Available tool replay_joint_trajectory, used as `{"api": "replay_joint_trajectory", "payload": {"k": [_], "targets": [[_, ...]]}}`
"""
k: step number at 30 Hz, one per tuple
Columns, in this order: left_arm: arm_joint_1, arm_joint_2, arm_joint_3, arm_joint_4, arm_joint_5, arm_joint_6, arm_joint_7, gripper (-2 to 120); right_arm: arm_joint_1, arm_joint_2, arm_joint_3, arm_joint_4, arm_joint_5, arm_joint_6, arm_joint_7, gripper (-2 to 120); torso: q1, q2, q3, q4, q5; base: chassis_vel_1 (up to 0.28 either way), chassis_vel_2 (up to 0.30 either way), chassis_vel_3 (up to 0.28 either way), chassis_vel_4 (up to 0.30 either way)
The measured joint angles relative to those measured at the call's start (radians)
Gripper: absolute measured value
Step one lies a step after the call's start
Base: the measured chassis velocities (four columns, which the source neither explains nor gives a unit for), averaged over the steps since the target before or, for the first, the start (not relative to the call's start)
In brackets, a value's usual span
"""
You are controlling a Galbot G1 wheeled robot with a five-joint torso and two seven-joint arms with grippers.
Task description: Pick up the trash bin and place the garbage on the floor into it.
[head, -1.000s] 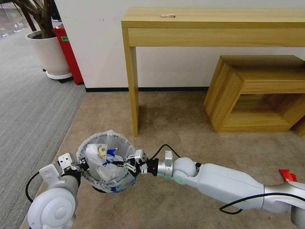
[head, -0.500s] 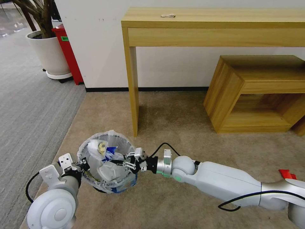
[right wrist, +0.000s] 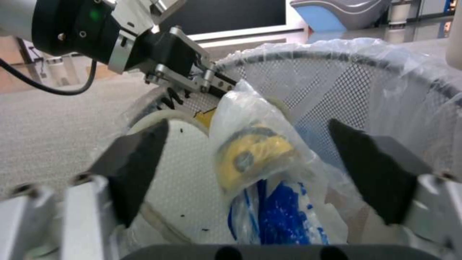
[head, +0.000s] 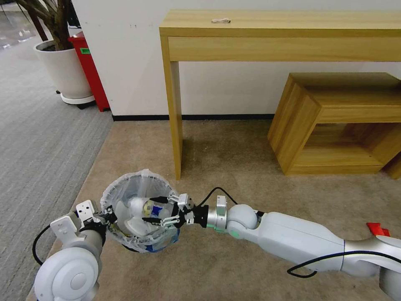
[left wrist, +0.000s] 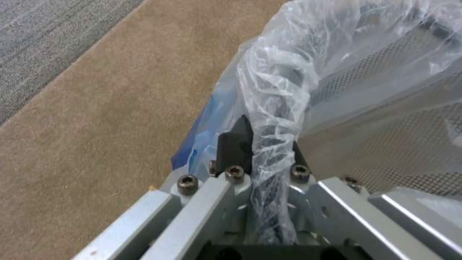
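Observation:
The trash bin, a mesh bin lined with a crinkly white bag, is held tilted just above the beige floor. My left gripper is shut on its near rim, pinching bag and rim together. My right gripper reaches in over the opposite rim and stands open, with its dark fingers spread wide. Between and beyond them lies garbage inside the bin: a clear bag holding a yellow and blue item. A red piece of garbage lies on the carpet beside my right arm.
A tall wooden desk stands against the wall, its leg just behind the bin. A low wooden box table sits at the right. Grey ribbed carpet, a potted plant and a red box are at the left.
My right gripper stayed in place over the bin and opened its fingers. The clear bag with the yellow and blue item now lies lower in the bin. The left gripper kept its hold.

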Motion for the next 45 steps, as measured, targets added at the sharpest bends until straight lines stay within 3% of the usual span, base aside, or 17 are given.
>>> {"api": "replay_joint_trajectory", "payload": {"k": [6, 28, 45], "targets": [[-0.003, -0.001, 0.0, 0.008, 0.0, -0.001, 0.0, 1, -0.011, -0.002, 0.014, 0.007, 0.001, 0.001, 0.005, 100, 0.0, 0.0, 0.0, 0.0, 0.0, 0.0, 0.0, 0.0, 0.0], [-0.007, 0.002, -0.009, 0.035, -0.012, 0.031, 0.007, 1, -0.058, -0.003, 0.205, 0.058, 0.057, -0.022, 0.105, 100, 0.0, 0.0, 0.0, 0.0, 0.0, 0.0, 0.0, 0.0, 0.0], [-0.003, 0.006, -0.026, 0.016, 0.002, 0.094, 0.061, 1, -0.196, -0.089, 0.514, 0.094, 0.086, -0.084, 0.276, 96, 0.0, 0.0, 0.0, 0.0, 0.0002, 0.0, 0.0, 0.0, 0.0]]}}
